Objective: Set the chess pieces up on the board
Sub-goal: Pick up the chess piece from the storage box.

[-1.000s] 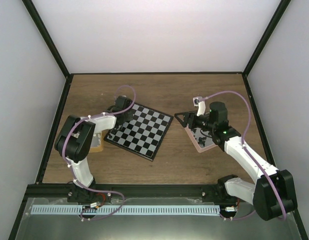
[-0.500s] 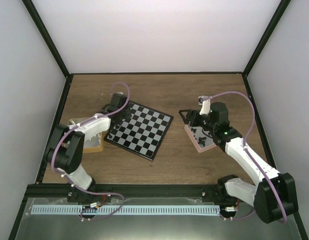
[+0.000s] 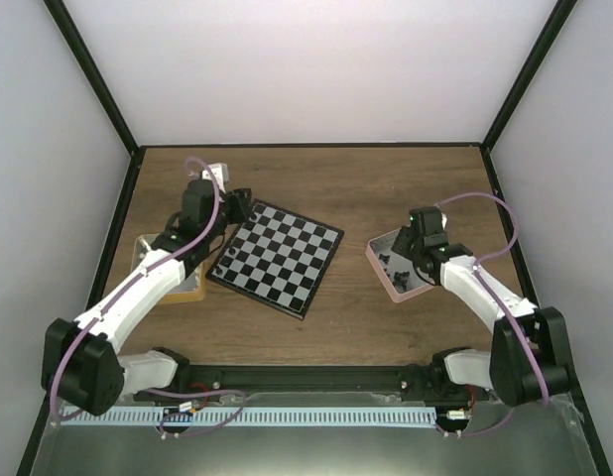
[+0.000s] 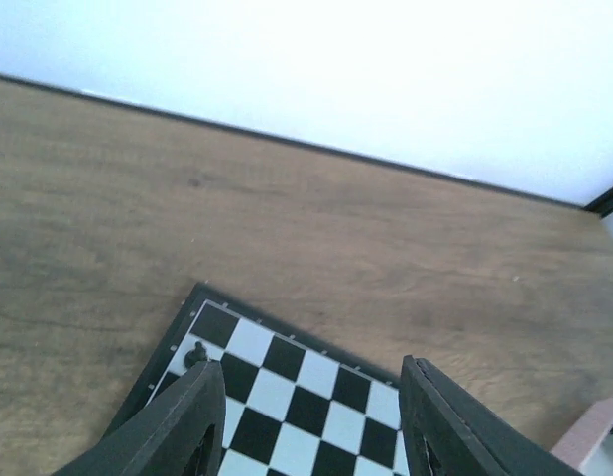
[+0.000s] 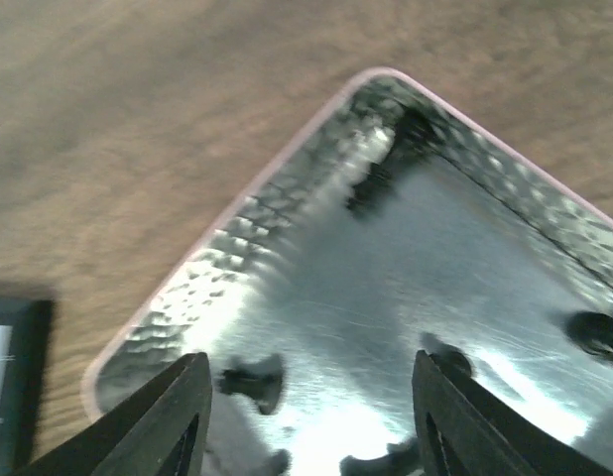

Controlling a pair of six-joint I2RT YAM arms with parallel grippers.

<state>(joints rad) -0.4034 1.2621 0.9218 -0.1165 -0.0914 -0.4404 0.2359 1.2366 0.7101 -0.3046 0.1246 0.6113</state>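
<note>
The board (image 3: 280, 256) lies tilted in the middle of the table. In the left wrist view its far-left corner (image 4: 202, 297) shows, with one small dark chess piece (image 4: 195, 354) standing on a pale square by the rim. My left gripper (image 3: 237, 207) (image 4: 311, 372) hangs open just above and behind that corner, with nothing between its fingers. My right gripper (image 3: 404, 260) (image 5: 309, 362) is open low over the pink tray (image 3: 378, 266) (image 5: 287, 164). Black chess pieces (image 5: 252, 380) lie scattered on the tray's shiny floor, one near the left finger (image 5: 168, 421), none gripped.
A tan tray (image 3: 183, 286) sits left of the board, mostly hidden under my left arm. Black frame posts and white walls close in the table on three sides. Bare wood lies beyond the board (image 4: 287, 218).
My left gripper has opened and pulled back and up from the board's corner, where the dark piece stands. My right gripper has dropped closer into the pink tray, and its jaws have narrowed a little.
</note>
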